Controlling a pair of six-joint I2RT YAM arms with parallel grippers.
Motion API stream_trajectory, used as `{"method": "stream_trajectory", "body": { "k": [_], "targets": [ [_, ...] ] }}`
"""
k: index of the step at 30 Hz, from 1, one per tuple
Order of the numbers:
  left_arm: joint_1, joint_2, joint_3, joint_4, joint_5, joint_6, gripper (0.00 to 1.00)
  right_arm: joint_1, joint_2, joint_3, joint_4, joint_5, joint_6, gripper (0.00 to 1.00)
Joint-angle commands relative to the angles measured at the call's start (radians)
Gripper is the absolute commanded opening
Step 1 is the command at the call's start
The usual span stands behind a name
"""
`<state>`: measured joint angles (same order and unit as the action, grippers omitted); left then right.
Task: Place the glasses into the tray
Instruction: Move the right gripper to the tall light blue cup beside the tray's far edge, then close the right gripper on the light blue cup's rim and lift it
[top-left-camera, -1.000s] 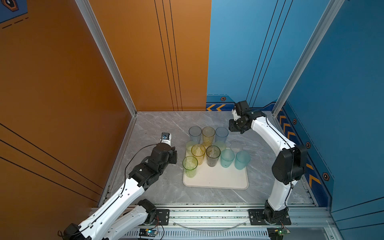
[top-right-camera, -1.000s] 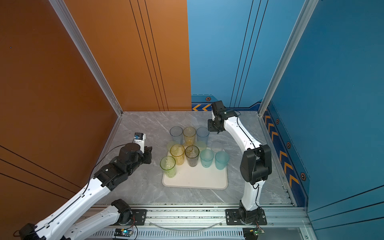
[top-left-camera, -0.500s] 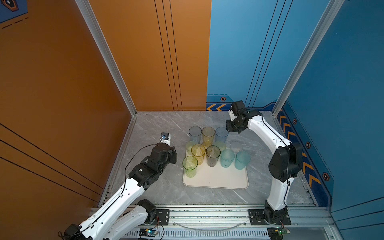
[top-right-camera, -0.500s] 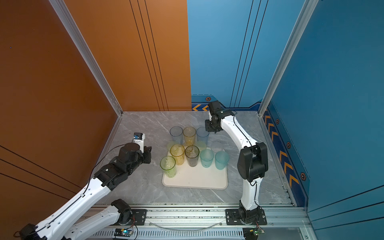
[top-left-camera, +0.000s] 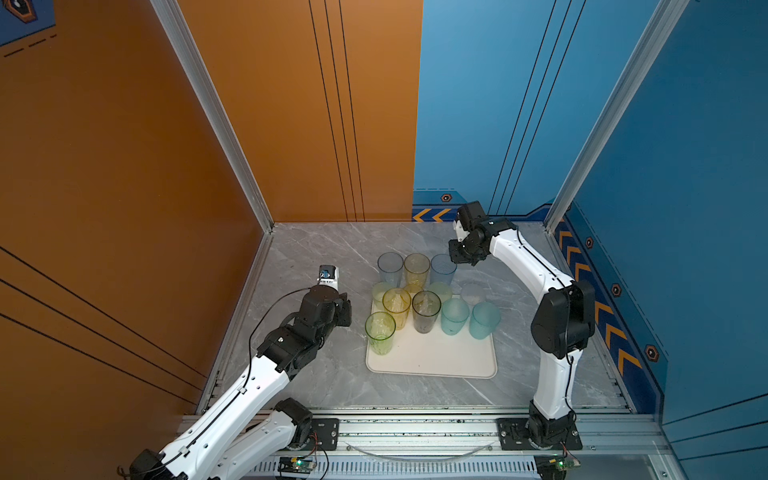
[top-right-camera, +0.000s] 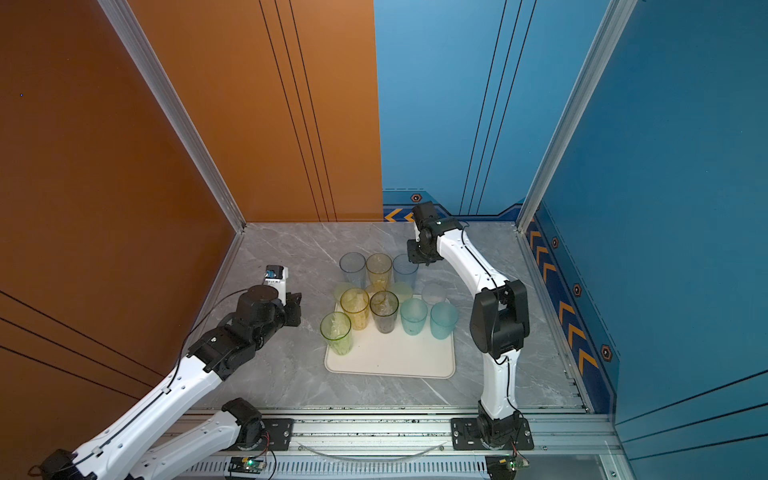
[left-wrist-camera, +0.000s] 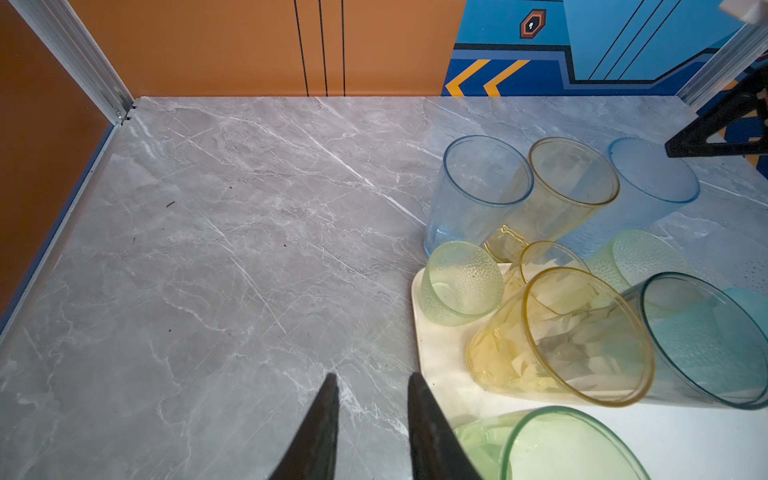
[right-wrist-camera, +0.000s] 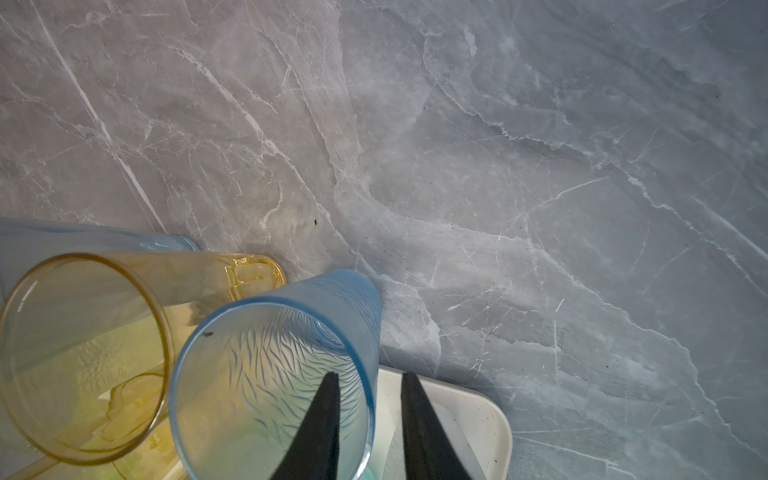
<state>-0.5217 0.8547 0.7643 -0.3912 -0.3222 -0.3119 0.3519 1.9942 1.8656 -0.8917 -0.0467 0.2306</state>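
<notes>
Left claw empty by the tray, right claw at a blue glass

Nearest, the white tray (top-left-camera: 432, 361) lies flat on the grey table (top-left-camera: 324, 257). A tall green glass (top-left-camera: 379, 332) stands on the tray's near left part. Behind it, a yellow glass (top-left-camera: 397, 307), a grey glass (top-left-camera: 426, 311) and two teal glasses (top-left-camera: 454, 316) stand in a row on the tray. The left claw (left-wrist-camera: 372, 376) hangs over bare table just beside the tray, its two fingers a little apart with nothing between them. Next come some short glasses (top-left-camera: 380, 291) at the tray's far edge; it is hard to tell if the clear one is on the tray. Farthest, three tall glasses (top-left-camera: 417, 268) stand on the table, off the tray. The right claw (right-wrist-camera: 370, 374) is at the blue glass (right-wrist-camera: 291, 316) there. Its fingers are apart, one inside the glass and one outside, with the rim between them.
</notes>
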Motion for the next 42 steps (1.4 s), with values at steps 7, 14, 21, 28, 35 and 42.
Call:
{"method": "stream_trajectory", "body": {
  "k": [7, 14, 21, 28, 35, 42],
  "targets": [
    [0.021, -0.01, -0.022, 0.019, 0.028, -0.004, 0.3, 0.012, 0.054, 0.036, -0.049, 0.032, -0.017, 0.2],
    [0.03, -0.006, -0.022, 0.02, 0.032, 0.0, 0.3, 0.015, 0.06, 0.035, -0.052, 0.043, -0.023, 0.09],
    [0.038, -0.007, -0.019, 0.011, 0.038, 0.0, 0.3, 0.018, 0.051, 0.036, -0.056, 0.088, -0.033, 0.0],
    [0.038, -0.002, -0.014, -0.002, 0.043, -0.002, 0.3, 0.022, -0.035, -0.028, -0.006, 0.174, -0.036, 0.0],
    [0.038, 0.01, -0.012, -0.02, 0.052, -0.007, 0.3, -0.001, -0.248, -0.228, 0.173, 0.225, -0.021, 0.0],
    [0.038, 0.01, -0.012, -0.033, 0.053, -0.012, 0.3, -0.036, -0.525, -0.384, 0.27, 0.179, -0.012, 0.0]
  ]
}}
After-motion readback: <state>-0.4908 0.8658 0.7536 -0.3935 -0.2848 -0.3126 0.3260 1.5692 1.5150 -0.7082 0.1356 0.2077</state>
